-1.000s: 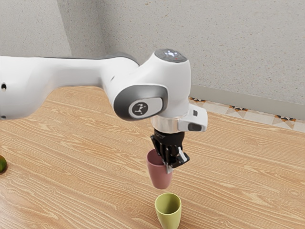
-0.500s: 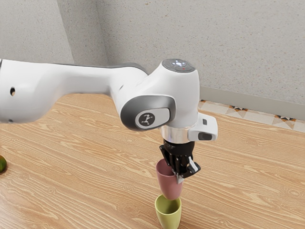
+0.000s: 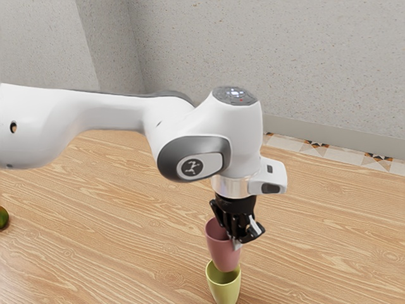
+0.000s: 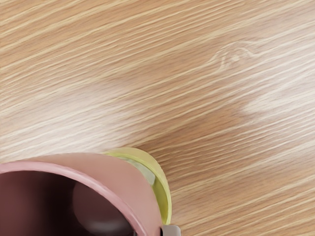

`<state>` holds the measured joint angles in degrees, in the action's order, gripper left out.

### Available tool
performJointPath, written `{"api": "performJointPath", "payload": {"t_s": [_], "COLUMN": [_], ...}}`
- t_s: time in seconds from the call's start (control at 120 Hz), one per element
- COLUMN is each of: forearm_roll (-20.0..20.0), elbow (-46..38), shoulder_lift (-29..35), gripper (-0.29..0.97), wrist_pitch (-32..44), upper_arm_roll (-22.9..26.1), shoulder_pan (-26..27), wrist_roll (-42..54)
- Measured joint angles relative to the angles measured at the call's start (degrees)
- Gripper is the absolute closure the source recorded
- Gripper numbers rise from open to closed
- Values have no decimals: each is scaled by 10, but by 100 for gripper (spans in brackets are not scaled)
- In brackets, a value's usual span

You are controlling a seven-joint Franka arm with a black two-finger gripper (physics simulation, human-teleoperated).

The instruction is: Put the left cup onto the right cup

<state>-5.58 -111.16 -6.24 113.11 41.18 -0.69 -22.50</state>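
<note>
We hold pink cup (image 3: 223, 249) by its rim, fingers (image 3: 240, 229) clamped on cup wall, one inside, one outside. Pink cup upright, directly above green cup (image 3: 223, 288), its base at green cup's mouth and seemingly just inside rim; whether they touch, we cannot tell. Green cup upright on wooden counter (image 3: 95, 209). Wrist view: pink cup (image 4: 74, 196) under our hand, green cup's rim (image 4: 161, 184) peeking out beside it. Small green round thing (image 3: 2, 218) on counter, far from green cup toward exterior view's left.
</note>
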Motion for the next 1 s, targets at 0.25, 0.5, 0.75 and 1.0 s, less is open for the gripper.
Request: {"api": "performJointPath", "payload": {"t_s": [0.25, 0.5, 0.75, 1.0], "forearm_roll": [2, 2, 14, 21], "elbow": [-10, -19, -41, -46], "shoulder_lift": [-4, -5, 0, -5], "gripper": [78, 79, 79, 61], "wrist_pitch": [22, 33, 36, 43], "upper_arm_roll": [0, 0, -8, -7], "shoulder_pan": [4, 0, -8, 0], "wrist_roll": [-5, -9, -11, -13]}}
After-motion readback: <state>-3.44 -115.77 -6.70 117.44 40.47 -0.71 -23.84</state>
